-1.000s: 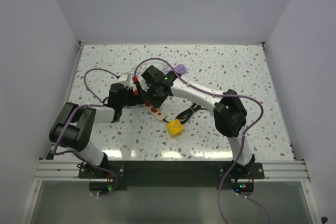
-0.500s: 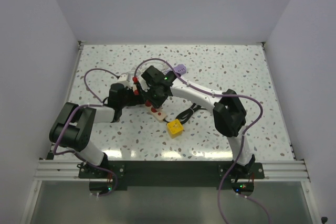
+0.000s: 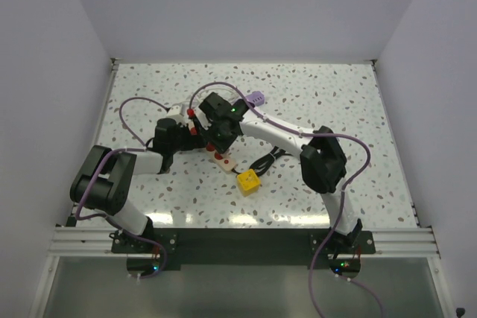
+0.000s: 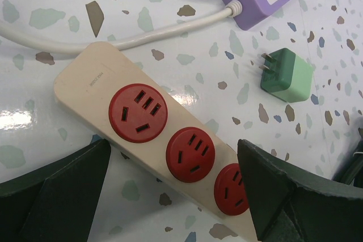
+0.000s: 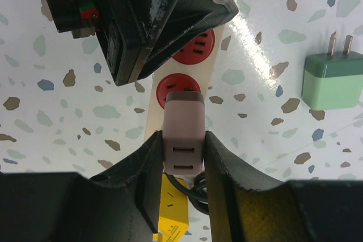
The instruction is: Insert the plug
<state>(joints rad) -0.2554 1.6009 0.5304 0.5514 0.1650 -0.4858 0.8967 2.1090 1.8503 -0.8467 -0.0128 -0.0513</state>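
Pink plug (image 5: 182,128), centre frame: pinched in my right gripper (image 5: 182,145), over a red socket (image 5: 170,86) on the beige strip (image 4: 85,83). Lower frame, my left gripper (image 4: 173,191): fingers spread, straddling the strip.

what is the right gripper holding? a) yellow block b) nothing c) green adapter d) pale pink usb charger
d: in the right wrist view the right gripper is clamped on the pale pink usb charger, while the green adapter lies apart, untouched.
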